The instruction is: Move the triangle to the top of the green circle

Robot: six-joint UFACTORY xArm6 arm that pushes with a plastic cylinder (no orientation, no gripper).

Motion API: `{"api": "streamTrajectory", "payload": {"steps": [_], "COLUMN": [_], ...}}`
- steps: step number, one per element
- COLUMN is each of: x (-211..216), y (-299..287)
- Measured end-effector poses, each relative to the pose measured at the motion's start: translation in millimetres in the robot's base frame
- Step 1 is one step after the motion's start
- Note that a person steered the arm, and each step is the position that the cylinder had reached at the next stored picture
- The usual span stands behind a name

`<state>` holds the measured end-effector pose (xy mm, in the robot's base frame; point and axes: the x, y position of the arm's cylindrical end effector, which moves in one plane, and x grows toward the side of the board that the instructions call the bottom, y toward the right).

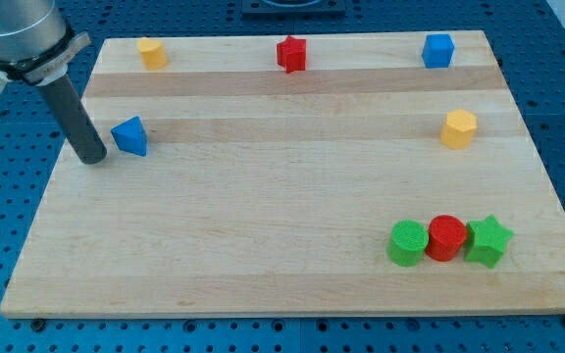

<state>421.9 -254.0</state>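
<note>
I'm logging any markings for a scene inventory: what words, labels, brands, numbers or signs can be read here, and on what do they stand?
None: no readable text anywhere in the view.
The wooden board, blue triangle, green circle and the other blocks are all plain.
My tip and its rod carry no markings.

A wide, round grey housing (18,34) fills the view's top-left corner, its lower rim stepped with a small flat tab jutting toward the right. From beneath it runs a straight, smooth, matte black cylindrical rod (75,116), uniform in width, ending in my tip (92,157), blunt and flat.
</note>
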Motion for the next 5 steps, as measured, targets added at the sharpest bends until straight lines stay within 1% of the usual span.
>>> {"api": "streamTrajectory", "payload": {"steps": [3,5], "x": [-23.1,-24.6], "y": [30.3,88.9]}}
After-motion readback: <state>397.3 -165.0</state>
